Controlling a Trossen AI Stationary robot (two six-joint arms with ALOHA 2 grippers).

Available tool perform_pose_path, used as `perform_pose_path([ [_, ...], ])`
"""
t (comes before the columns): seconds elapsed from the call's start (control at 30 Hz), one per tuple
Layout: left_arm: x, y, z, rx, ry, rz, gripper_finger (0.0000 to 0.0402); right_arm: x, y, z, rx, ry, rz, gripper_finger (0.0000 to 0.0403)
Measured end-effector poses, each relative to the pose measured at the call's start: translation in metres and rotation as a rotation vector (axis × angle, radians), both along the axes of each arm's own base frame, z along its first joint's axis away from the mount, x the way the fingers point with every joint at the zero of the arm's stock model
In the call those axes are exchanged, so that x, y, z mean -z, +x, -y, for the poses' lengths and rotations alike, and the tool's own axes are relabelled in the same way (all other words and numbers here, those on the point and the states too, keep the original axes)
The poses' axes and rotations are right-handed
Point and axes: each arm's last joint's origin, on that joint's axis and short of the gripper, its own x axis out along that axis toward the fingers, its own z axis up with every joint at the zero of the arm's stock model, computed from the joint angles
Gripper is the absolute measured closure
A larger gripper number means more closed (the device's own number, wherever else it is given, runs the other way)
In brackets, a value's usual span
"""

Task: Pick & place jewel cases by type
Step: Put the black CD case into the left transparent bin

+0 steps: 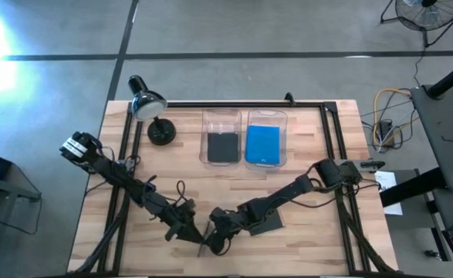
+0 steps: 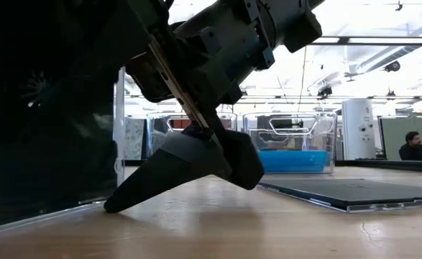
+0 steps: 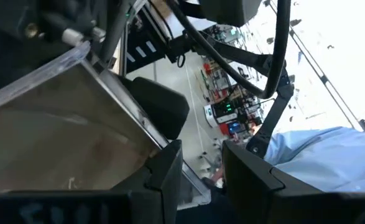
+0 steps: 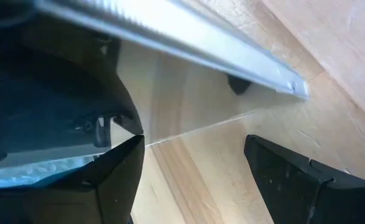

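Observation:
Near the table's front edge my left gripper (image 1: 198,232) is part open at the top of a jewel case (image 3: 64,124) with a clear rim. The case stands upright and shows its broad dark face in the low view (image 2: 178,86). My right gripper (image 4: 194,149) is open right beside it. Its fingers stand apart in front of the case's clear panel (image 4: 182,93), and one dark finger (image 2: 182,169) reaches down to the table top. Whether they touch the case I cannot tell. A dark jewel case (image 1: 266,224) lies flat on the table under the right arm. My left gripper has its two fingers apart by the upright jewel case's clear rim (image 3: 185,186), near a corner. The case reaches down from the fingers. Whether its lower end rests on the table is hidden by the right gripper.
Two clear bins stand at the back centre. The left bin (image 1: 223,116) holds a dark case (image 1: 223,147) and the right bin (image 1: 266,116) a blue case (image 1: 263,143). A black desk lamp (image 1: 150,108) stands at the back left. A black frame runs around the table.

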Motion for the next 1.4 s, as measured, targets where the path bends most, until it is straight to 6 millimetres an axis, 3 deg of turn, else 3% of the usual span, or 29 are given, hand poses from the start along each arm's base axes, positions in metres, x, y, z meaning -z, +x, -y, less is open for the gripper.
perform_pose_path([
  [0.67, -0.006, 0.004, 0.001, -0.027, 0.053, 0.074, 0.0298, 0.001, -0.005, -0.009, -0.051, -0.008, -0.005, 0.0124],
  [0.93, -0.029, -0.005, -0.008, -0.045, 0.027, 0.103, 0.0298, 0.001, -0.005, -0.009, -0.063, 0.002, -0.009, 0.0124],
  [1.0, -0.032, -0.009, -0.010, -0.051, 0.069, 0.069, 0.0298, 0.001, -0.005, -0.009, -0.064, 0.003, -0.009, 0.0124],
  [1.17, -0.011, -0.016, -0.017, -0.123, 0.154, -0.199, 0.0298, 0.001, -0.005, -0.009, -0.064, 0.004, -0.009, 0.0124],
  [1.4, -0.022, -0.017, -0.017, -0.149, 0.018, -0.197, 0.0298, 0.001, -0.005, -0.007, -0.013, 0.045, -0.041, 0.0124],
])
